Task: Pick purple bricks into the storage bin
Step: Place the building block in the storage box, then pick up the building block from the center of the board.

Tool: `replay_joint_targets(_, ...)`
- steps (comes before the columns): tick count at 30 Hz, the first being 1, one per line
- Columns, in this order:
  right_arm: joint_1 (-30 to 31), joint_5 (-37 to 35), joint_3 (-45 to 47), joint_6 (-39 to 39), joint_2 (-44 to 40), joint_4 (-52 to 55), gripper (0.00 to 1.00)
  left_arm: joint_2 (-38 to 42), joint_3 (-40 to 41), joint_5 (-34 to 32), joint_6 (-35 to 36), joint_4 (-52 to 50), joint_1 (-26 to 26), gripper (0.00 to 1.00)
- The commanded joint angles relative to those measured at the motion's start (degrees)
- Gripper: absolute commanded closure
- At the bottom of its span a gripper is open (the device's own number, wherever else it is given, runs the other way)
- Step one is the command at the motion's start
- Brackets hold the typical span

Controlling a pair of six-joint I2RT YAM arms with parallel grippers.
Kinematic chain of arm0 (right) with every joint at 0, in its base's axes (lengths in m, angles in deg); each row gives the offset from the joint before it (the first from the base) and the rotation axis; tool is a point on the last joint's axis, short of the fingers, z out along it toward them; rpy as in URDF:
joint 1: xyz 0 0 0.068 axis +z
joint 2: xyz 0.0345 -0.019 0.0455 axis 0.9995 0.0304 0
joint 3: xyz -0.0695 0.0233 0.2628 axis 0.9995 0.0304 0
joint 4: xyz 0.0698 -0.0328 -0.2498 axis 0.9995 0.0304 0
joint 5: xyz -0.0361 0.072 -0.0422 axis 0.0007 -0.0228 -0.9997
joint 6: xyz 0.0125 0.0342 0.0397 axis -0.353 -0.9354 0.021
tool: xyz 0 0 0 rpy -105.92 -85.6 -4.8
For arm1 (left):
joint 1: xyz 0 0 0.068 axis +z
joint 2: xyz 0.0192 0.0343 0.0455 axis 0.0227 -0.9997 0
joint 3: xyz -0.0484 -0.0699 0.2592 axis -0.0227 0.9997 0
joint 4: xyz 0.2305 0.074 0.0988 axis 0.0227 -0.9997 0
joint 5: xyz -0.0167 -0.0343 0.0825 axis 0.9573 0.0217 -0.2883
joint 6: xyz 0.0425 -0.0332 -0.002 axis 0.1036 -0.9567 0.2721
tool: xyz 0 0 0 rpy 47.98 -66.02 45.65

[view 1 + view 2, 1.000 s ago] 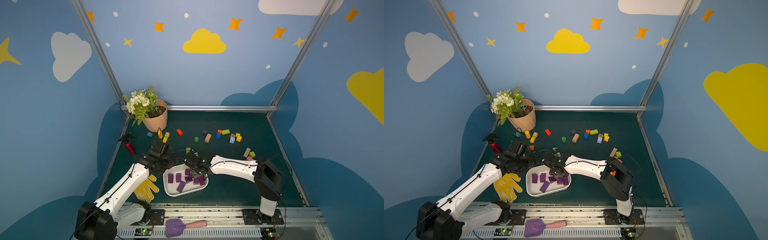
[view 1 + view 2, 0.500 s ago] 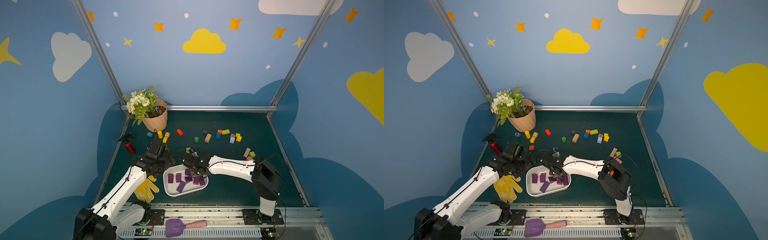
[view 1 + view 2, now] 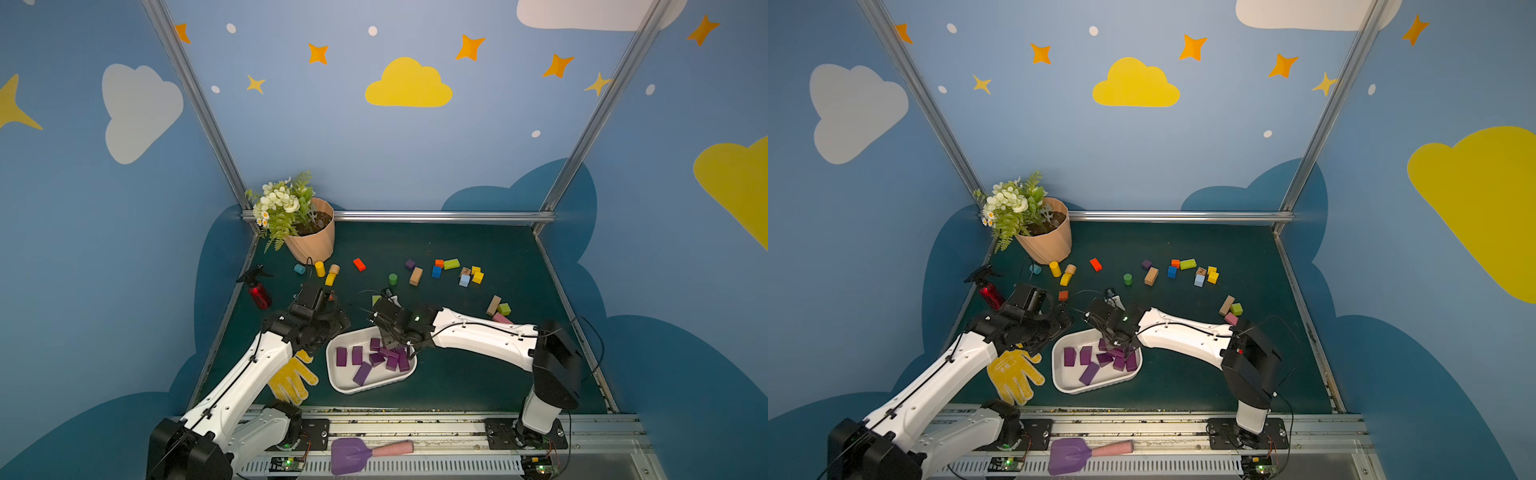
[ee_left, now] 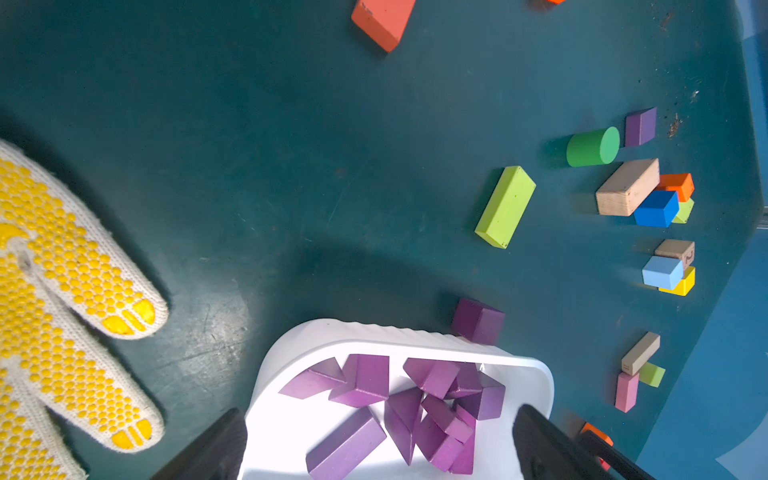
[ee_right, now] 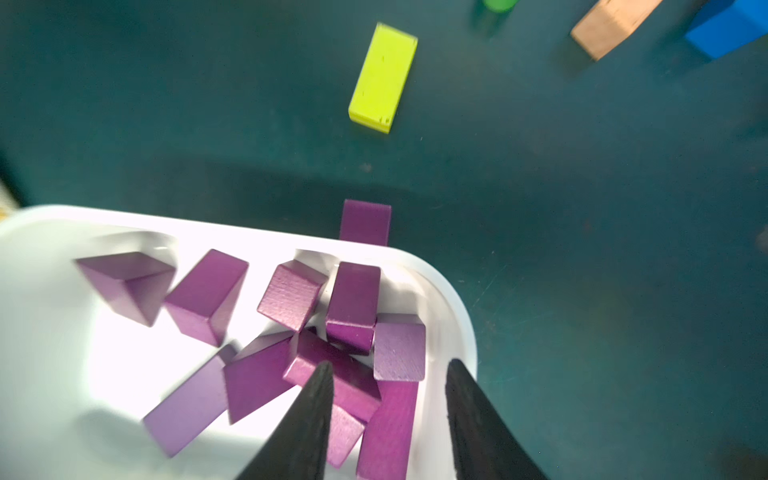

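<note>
Right claw (image 5: 389, 363) has parted over storage bin (image 5: 124, 218), seemingly empty; arm outstretched.

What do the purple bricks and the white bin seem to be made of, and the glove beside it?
The purple bricks look like painted wood: matte, with faint grain streaks and crisp edges. The storage bin is probably moulded plastic: smooth, slightly glossy white, with a rounded rim. The glove is off-white knit with raised yellow dots, seemingly rubbery.
</note>
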Motion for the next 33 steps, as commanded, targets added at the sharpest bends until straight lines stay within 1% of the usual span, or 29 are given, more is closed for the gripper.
replay_joint_targets(1,-2.1,-0.5,2.4,2.2,-3.8,-0.5,0.52,-1.4,-3.1,-0.2,-0.6,-1.1,-0.2,0.0)
replay_joint_targets(5,-5.2,0.3,6.7,3.4,-8.3,-2.2,0.51,-3.7,-6.0,-0.8,-1.0,-1.3,-0.8,0.0)
replay_joint_targets(8,-8.4,2.5,10.7,4.8,-11.8,-3.9,0.5,-6.5,-8.7,-1.7,-1.0,-1.6,-1.5,0.0)
replay_joint_targets(13,-12.9,4.0,16.5,8.1,-17.2,-5.0,0.46,-13.2,-14.6,-2.9,-1.1,-2.1,-3.5,0.0)
replay_joint_targets(17,-15.5,5.0,21.3,9.1,-21.5,-6.6,0.42,-19.5,-20.1,-3.9,-0.9,-3.2,-5.2,0.0)
replay_joint_targets(21,-16.6,6.4,26.5,9.4,-25.0,-9.4,0.35,-26.1,-27.1,-4.9,0.0,-4.3,-7.3,0.0)
replay_joint_targets(25,-17.2,8.6,30.1,9.0,-26.5,-11.7,0.29,-33.0,-34.2,-6.4,1.6,-6.4,-9.2,0.0)
replay_joint_targets(31,-17.2,11.0,32.8,8.6,-26.9,-13.5,0.27,-43.8,-45.8,-9.4,5.3,-10.4,-11.5,0.0)
replay_joint_targets(33,-17.2,11.4,34.3,8.4,-27.3,-14.3,0.27,-47.2,-49.8,-10.4,7.9,-11.4,-12.1,0.0)
